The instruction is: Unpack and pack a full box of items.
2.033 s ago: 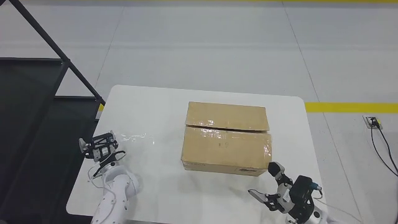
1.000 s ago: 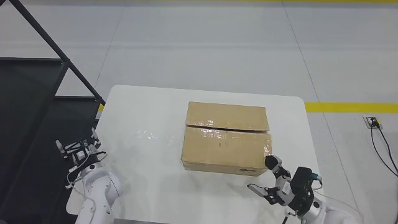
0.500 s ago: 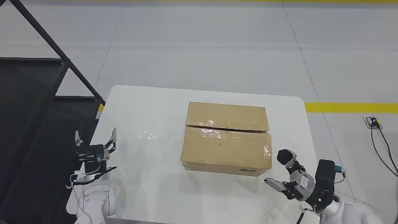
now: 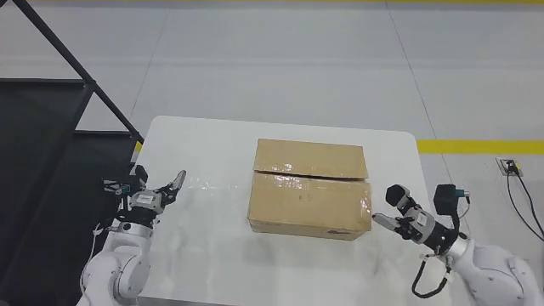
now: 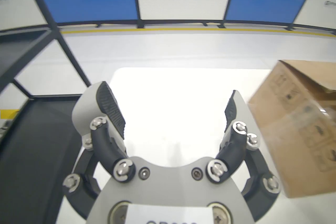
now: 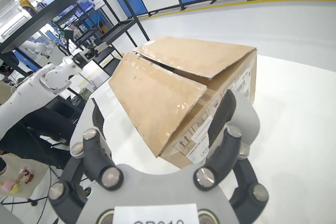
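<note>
A brown cardboard box [image 4: 309, 189] sits on the white table [image 4: 212, 221], right of its middle. Its two top flaps are folded down, with a narrow gap between them and clear tape on top [image 6: 168, 83]. My left gripper [image 4: 156, 186] hovers open over the table's left edge, well apart from the box [image 5: 296, 125]. Its fingers [image 5: 110, 107] hold nothing. My right gripper [image 4: 388, 210] stands open just off the box's near right corner. That corner [image 6: 183, 130] lies between its spread fingers [image 6: 241, 114].
A black metal rack [image 4: 51, 136] stands close against the table's left side. The table's front and left parts are bare. A yellow floor line [image 4: 484, 146] runs to the right, and a cable [image 4: 523, 204] lies on the floor there.
My left gripper rose and swung inward to the table's left edge. My right gripper moved right, then up beside the box's near right corner. The box stayed put.
</note>
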`<state>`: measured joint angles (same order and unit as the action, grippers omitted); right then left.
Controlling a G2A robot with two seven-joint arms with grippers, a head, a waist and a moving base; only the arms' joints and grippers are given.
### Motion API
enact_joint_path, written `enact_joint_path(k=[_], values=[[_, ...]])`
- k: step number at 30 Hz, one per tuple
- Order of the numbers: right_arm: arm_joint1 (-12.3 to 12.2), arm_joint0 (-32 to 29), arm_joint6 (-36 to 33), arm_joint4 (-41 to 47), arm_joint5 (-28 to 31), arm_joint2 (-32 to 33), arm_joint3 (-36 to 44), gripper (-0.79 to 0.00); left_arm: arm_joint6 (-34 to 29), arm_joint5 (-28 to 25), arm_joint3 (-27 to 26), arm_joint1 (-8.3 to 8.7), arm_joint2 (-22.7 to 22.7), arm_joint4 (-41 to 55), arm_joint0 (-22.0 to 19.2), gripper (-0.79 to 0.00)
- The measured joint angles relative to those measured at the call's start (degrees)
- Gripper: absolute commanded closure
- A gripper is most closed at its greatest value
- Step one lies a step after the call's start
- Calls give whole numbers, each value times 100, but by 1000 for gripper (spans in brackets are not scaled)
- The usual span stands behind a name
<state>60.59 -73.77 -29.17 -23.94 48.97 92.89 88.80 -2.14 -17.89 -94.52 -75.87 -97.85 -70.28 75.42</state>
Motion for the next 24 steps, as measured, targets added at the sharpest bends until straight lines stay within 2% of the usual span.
enact_joint_path(k=[4,7,9,10,18,21,24], values=[[-108,758,-1464,1449,-223,-237,-729,-785,-1104,-921,-281,59,-185,1394,45,-785],[-158,1159,-2229,2292,-426,-360,-1152,-785,-2123,-1412,-389,127,-306,2436,29,-785],[-180,1340,-2517,2524,-566,-360,-1300,-785,-2785,-1585,-484,182,-467,2982,-6,-785],[-179,1332,-2522,2522,-570,-358,-1301,-785,-2938,-1591,-495,188,-487,3048,-9,-785],[-172,1293,-2450,2525,-592,-375,-1272,-785,-2837,-1552,-483,185,-440,2976,6,-785],[-160,1252,-2329,2716,-806,-498,-1227,-785,-3184,-1213,-469,191,-312,3557,-27,-785],[-174,1320,-2580,3036,-886,-592,-1283,-785,-3716,-882,-473,229,-327,4319,-131,-785]])
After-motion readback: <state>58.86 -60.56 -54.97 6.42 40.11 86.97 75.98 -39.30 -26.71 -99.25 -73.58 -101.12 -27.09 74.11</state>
